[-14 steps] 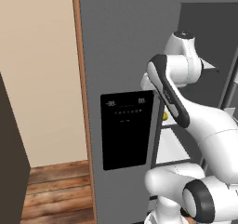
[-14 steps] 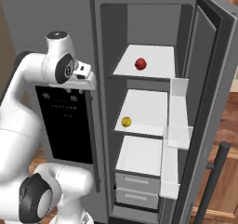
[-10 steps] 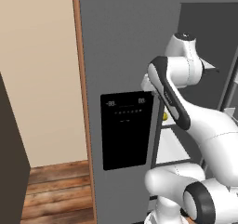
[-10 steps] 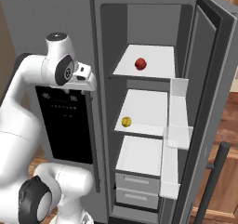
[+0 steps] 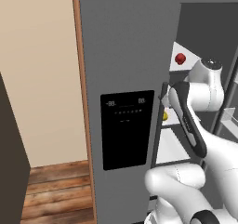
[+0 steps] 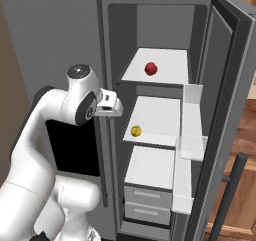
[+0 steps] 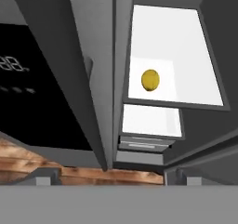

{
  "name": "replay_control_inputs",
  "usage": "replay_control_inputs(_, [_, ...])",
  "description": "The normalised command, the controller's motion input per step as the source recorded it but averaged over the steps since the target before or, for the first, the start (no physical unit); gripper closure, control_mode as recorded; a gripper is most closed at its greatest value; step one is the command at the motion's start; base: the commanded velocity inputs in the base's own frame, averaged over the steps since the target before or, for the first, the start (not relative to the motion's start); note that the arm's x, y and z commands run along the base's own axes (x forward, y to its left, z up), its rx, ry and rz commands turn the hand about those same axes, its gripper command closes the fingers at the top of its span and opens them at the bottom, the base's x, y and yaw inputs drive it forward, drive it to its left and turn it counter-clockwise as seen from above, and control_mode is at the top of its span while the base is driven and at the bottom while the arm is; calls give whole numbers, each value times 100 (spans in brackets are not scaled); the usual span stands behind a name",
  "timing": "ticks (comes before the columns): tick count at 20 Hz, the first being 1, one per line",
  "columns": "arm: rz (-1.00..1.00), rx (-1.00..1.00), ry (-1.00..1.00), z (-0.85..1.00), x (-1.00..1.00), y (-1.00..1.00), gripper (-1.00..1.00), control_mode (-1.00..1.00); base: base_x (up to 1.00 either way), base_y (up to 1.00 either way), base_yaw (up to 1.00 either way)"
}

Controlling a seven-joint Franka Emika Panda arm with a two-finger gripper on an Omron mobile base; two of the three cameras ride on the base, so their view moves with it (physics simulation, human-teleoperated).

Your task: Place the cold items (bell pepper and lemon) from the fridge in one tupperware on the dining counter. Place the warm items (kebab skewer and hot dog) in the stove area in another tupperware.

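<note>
- The fridge was seen with its right door swung wide at the right of the right base view, so that the shelves could be reached from the front.
- The lemon was seen lying on the middle shelf, near that shelf's front left corner, just right of centre in the frame; in the hand view the lemon sat just above the middle of the frame.
- The bell pepper, red, was seen on the top shelf, in the upper middle of the frame and well apart from the lemon; in the left base view it showed at the upper right.
- The gripper was held at the left edge of the opening, between the two shelves in height, just beside the closed left door with its black panel.
- The jaws were released and spread wide, with nothing between them.
- The hand was judged to be lined up for a reach toward the lemon, which lay nearer than the pepper.
- Neither cold item had yet been lifted from its shelf.
</note>
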Motion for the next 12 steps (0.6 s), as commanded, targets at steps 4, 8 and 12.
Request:
replay_control_inputs(4, [8, -3, -1, -24, 1, -67, -100, -100, 0, 0, 0])
replay_control_inputs(8, [20, -3, 0, -26, 15, -67, -100, -100, 0, 0, 0])
replay_control_inputs(12, [25, -4, 0, -19, 37, -54, -100, -100, 0, 0, 0])
